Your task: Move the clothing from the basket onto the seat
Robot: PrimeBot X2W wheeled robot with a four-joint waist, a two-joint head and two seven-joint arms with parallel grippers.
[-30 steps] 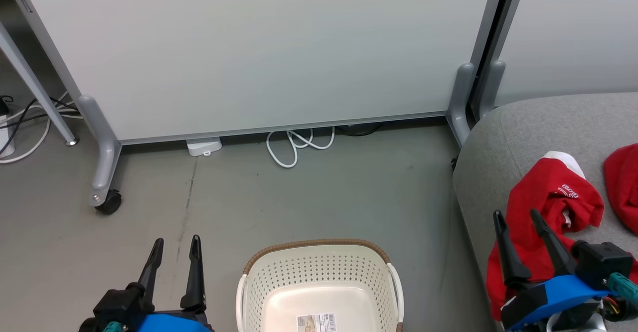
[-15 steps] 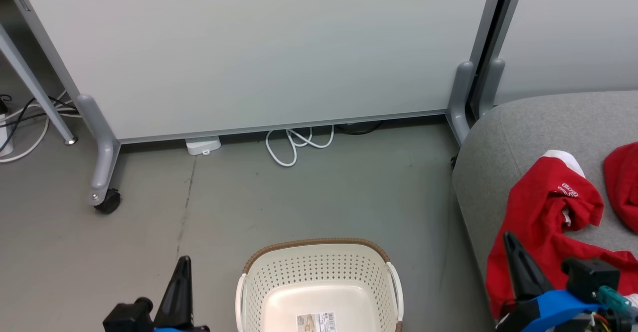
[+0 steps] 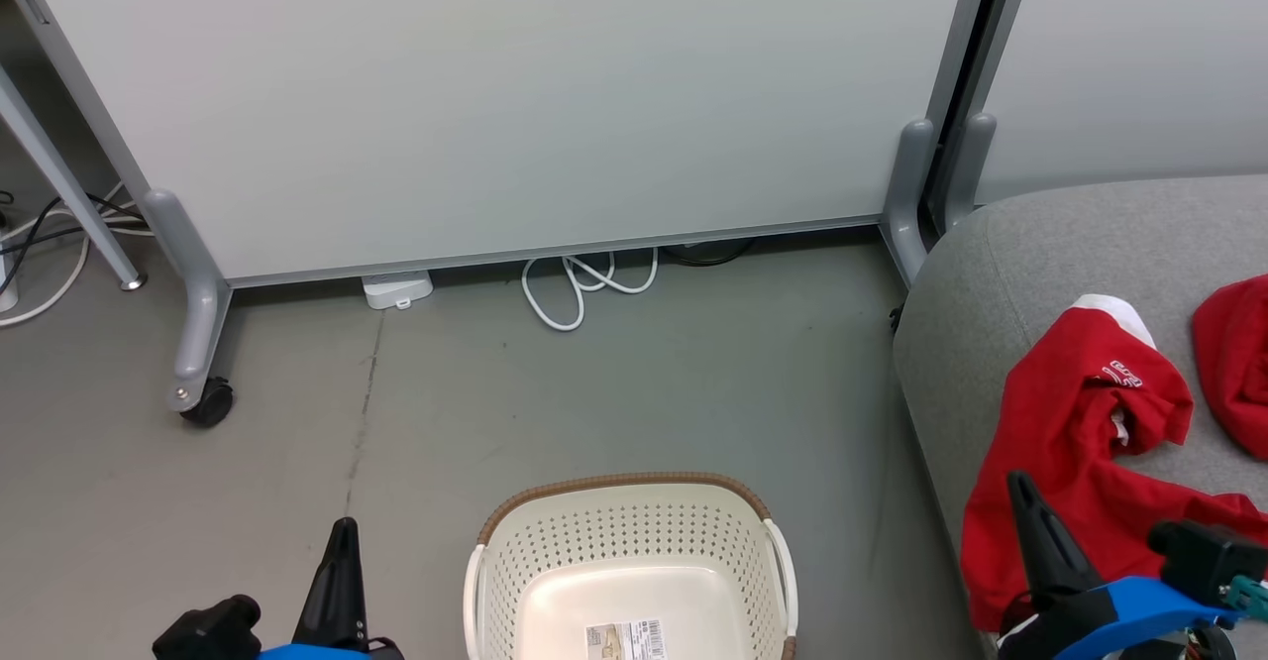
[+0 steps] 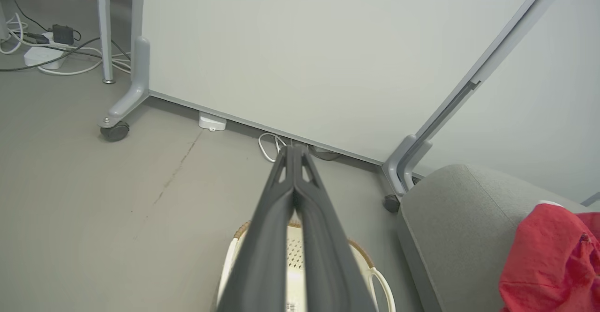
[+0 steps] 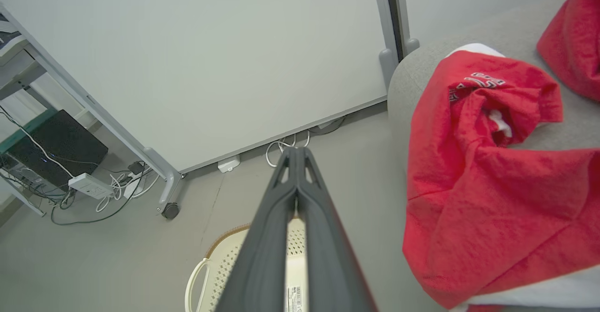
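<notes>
Clothing [image 3: 1080, 422] lies on the seat [image 3: 1001, 274], just right of your clenched right end effector [image 3: 1020, 490]. Your left end effector [image 3: 343, 531], clenched too, sits left of the basket [image 3: 634, 531].

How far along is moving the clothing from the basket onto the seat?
Done: the nearer garment and the farther garment lie on the seat; the basket shows no clothing in its visible part. In hand: nothing; left end effector and right end effector are shut, empty. Left: apparently nothing, though the nearer garment overhangs the seat's edge.
</notes>
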